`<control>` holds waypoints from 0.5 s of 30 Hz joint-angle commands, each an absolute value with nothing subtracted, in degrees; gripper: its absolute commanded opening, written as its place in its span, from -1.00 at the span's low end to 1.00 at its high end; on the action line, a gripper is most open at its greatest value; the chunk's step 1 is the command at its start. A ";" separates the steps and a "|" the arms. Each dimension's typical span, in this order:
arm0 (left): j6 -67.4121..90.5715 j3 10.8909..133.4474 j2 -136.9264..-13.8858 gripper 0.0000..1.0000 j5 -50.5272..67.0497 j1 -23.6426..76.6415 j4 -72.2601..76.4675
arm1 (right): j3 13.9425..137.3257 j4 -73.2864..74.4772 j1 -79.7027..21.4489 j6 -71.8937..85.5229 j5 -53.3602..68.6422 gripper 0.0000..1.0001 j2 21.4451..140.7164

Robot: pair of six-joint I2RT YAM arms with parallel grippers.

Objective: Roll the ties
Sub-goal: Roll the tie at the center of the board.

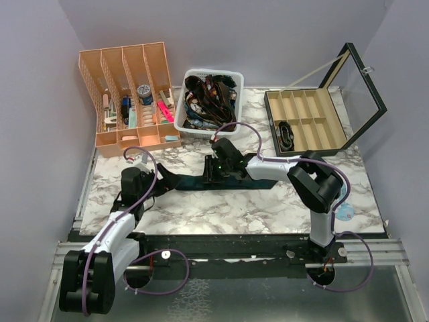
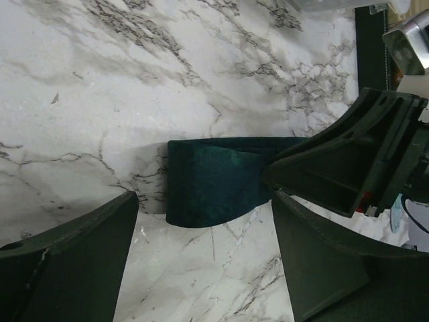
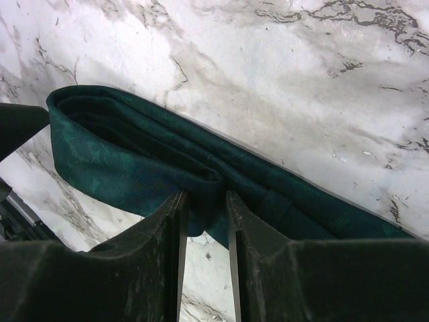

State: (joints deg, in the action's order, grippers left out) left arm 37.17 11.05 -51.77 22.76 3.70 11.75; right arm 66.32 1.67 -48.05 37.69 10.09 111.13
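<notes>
The right gripper [image 3: 203,201] has its fingers [image 3: 167,228] clenched on the tie [image 3: 120,147]. They pinch the near edge where the fabric doubles back on itself, and only a narrow strip of cloth shows in the gap. The left gripper [image 2: 204,201] is released: its fingers [image 2: 74,255] stand wide apart and hold nothing, and the folded end of the tie lies on the worktop [image 3: 301,80] between them, apart from both.

The tie lies flat across the middle of the worktop. One end is turned over into a loose, flattened loop, and the rest runs away as a straight band.

I see three risks. The pinch is shallow and near the edge, so I think the cloth could slip out when the wrist turns. The loop is slack, so it may open again or wind crooked, like a cone. The smooth surface may let the band slide instead of rolling.

The fabric is dark teal, matt and soft, with a faint mottled weave. The worktop is white with grey marble veins and a slight shine.
</notes>
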 commanded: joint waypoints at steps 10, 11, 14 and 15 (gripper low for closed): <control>37.03 10.73 -59.92 0.56 29.08 3.36 18.26 | 68.13 6.72 -48.41 34.71 6.52 -0.41 113.86; 37.05 10.91 -60.87 0.56 29.35 3.34 18.40 | 68.27 6.92 -48.39 34.57 6.51 -0.42 113.97; 37.11 11.68 -63.14 0.56 29.59 3.41 18.59 | 68.55 7.24 -48.34 34.28 6.63 -0.42 114.32; 37.13 11.89 -63.73 0.56 29.66 3.36 18.97 | 68.58 7.23 -48.42 34.28 6.72 -0.42 114.46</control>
State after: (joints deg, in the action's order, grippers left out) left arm 37.45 10.63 -61.14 27.73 3.70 17.65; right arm 67.85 3.33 -48.05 35.99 9.61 111.94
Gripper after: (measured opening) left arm 0.779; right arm 0.294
